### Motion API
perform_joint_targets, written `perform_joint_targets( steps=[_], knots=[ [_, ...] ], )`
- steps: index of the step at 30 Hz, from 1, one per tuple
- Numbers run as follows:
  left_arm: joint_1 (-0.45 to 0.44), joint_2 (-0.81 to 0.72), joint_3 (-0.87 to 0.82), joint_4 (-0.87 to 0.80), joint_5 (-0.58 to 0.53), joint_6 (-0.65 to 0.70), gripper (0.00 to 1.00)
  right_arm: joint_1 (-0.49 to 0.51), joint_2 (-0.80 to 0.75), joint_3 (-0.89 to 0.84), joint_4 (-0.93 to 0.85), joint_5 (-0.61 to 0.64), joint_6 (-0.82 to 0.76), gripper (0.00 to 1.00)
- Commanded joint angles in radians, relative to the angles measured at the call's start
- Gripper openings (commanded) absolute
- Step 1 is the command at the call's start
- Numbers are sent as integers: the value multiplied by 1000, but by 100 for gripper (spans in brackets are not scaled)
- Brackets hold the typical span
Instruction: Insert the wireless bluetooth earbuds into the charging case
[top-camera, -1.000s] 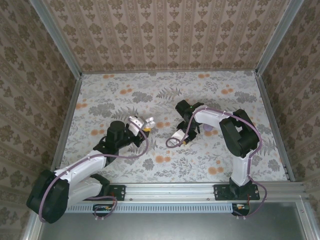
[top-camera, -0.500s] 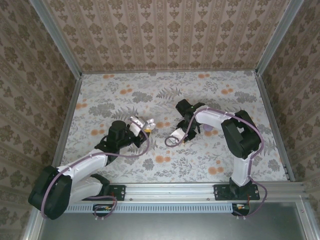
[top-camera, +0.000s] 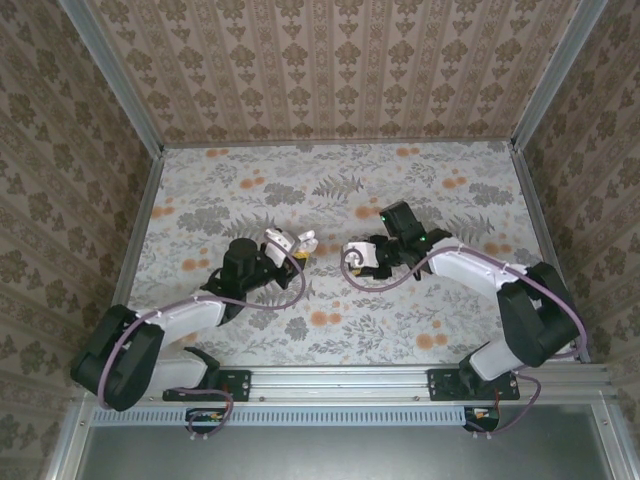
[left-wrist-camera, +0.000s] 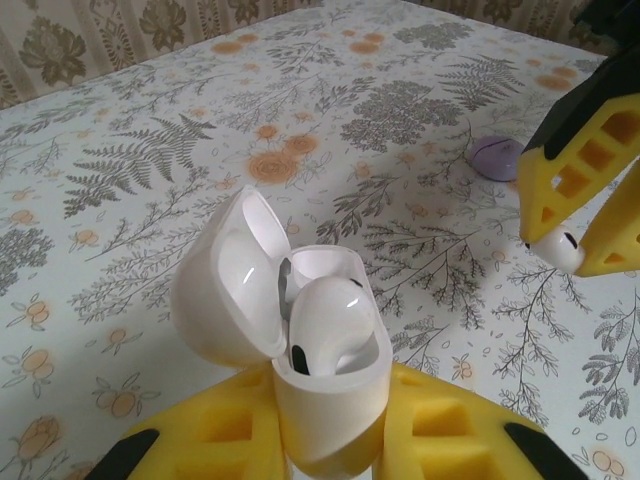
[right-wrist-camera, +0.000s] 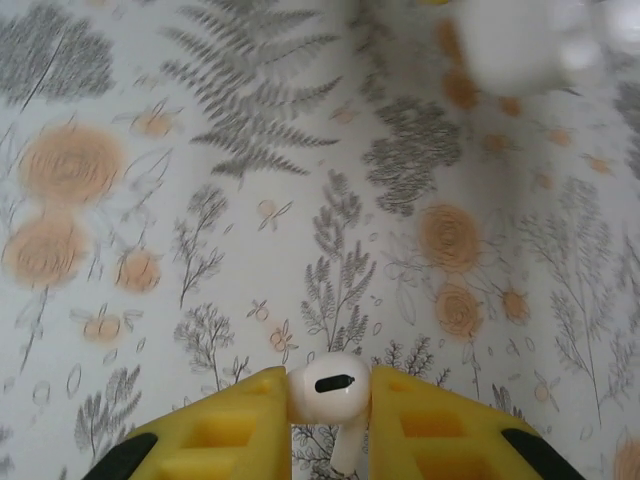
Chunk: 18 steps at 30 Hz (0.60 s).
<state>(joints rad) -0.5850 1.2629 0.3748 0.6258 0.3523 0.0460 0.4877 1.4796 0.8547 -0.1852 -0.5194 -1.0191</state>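
Note:
My left gripper (left-wrist-camera: 325, 440) is shut on the white charging case (left-wrist-camera: 330, 390), whose lid (left-wrist-camera: 225, 285) stands open to the left. One white earbud (left-wrist-camera: 328, 322) sits in the case's near slot. In the top view the case (top-camera: 300, 243) is held left of centre by the left gripper (top-camera: 288, 246). My right gripper (right-wrist-camera: 330, 400) is shut on the second earbud (right-wrist-camera: 328, 386), stem pointing down between the yellow fingers. That right gripper (top-camera: 360, 255) hovers a short way right of the case, and its earbud (left-wrist-camera: 560, 250) shows at the right of the left wrist view. The case is a blur (right-wrist-camera: 520, 40) at the right wrist view's top.
A flat purple disc (left-wrist-camera: 498, 156) lies on the floral tablecloth (top-camera: 330, 190) beyond the right gripper. Metal rails and patterned walls (top-camera: 340, 60) border the table on three sides.
The right arm swung out from its folded pose and carried its earbud left, up toward the case. The left gripper moved the open case slightly right.

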Motion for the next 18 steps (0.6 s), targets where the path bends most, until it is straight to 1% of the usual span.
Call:
perform_joint_targets(
  steps=[1,3,5,8,11,15,18],
  knots=[
    [-17,34,7,136,25,-19,20,-13,-81,-106,294,-71,311,21],
    [-26,61,13,173,25,-19,20,-17,-139,-178,435,-67,429,21],
    [-35,85,22,202,32,-20,20,-16,-173,-225,527,-47,524,21],
    [-52,112,30,244,37,-17,20,-17,-217,-302,712,-16,700,21],
    [-64,137,37,284,37,-13,20,-17,-248,-359,870,44,877,21],
    [-84,164,49,341,36,-14,20,-11,-256,-393,1032,114,1052,22],
    [-101,179,54,383,34,-14,20,-2,-239,-391,1117,145,1134,22]
  ],
)
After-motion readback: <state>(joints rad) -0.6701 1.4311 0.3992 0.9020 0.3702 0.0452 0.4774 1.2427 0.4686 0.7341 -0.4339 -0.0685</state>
